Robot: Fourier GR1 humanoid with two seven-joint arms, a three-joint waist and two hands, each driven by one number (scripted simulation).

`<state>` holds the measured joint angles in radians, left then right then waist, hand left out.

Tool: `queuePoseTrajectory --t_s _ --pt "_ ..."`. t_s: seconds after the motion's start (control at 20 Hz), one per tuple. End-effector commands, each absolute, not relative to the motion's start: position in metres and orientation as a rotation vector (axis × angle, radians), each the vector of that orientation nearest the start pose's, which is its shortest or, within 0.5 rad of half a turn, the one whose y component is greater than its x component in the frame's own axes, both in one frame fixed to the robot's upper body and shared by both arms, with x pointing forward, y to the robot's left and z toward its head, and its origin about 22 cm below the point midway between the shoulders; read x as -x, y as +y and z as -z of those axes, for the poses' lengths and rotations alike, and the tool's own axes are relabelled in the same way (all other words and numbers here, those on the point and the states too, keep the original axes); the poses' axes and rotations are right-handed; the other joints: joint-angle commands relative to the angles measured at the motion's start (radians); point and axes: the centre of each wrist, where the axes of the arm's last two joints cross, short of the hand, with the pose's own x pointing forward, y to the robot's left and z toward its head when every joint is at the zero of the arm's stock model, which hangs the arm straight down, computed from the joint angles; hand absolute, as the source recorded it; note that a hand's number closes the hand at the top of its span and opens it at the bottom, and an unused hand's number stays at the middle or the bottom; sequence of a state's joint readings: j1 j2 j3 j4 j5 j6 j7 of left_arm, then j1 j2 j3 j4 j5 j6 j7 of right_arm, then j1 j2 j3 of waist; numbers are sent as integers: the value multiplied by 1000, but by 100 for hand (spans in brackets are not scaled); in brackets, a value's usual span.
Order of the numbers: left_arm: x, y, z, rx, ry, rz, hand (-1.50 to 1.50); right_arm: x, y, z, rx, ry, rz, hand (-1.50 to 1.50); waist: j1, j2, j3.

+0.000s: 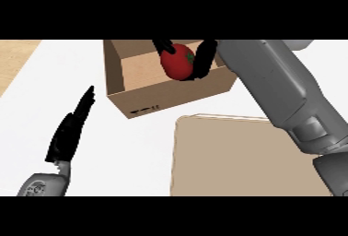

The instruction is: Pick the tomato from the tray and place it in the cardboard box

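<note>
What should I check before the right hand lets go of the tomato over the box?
1. Grasp: the right hand has its fingers curled round the tomato. Ok.
2. Position: the tomato shows over the open top of the cardboard box, toward its front wall. Ok, though one view cannot confirm height above the box floor.
3. Box upright, opening facing up. Ok.
4. Box contents: the hand hides part of the interior. Cannot tell.
5. Left hand at the view's lower left, open and apart from the box. Ok.
6. Tray bare where visible; the right forearm covers its right side. Ok.
</note>
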<state>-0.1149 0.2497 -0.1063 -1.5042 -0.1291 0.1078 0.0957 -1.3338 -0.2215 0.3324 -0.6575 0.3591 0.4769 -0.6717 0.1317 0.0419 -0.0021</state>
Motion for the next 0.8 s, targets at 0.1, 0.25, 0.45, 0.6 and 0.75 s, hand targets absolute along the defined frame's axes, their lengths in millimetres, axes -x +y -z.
queuePoseTrajectory --t_s 0.1,0.25,0.45,0.6,0.75 --pt "-270 256 -26 -311 -1503 293 0 -446 -37 -202 -377 -1905 -1826 150 -12 -3 0" --pt "-264 271 -20 -313 -1509 274 0 -448 -36 -174 -373 -1814 -1797 -150 -22 -4 -1" --pt "-270 259 -26 -327 -1513 275 0 -442 -17 -158 -421 -1821 -1802 -150 -32 -8 0" --pt "-263 258 -19 -308 -1505 290 0 -445 -25 -148 -450 -1817 -1731 -150 -10 -1 0" --pt "-264 268 -23 -312 -1508 301 0 -448 -30 -149 -558 -1828 -1551 -150 -11 -3 0"
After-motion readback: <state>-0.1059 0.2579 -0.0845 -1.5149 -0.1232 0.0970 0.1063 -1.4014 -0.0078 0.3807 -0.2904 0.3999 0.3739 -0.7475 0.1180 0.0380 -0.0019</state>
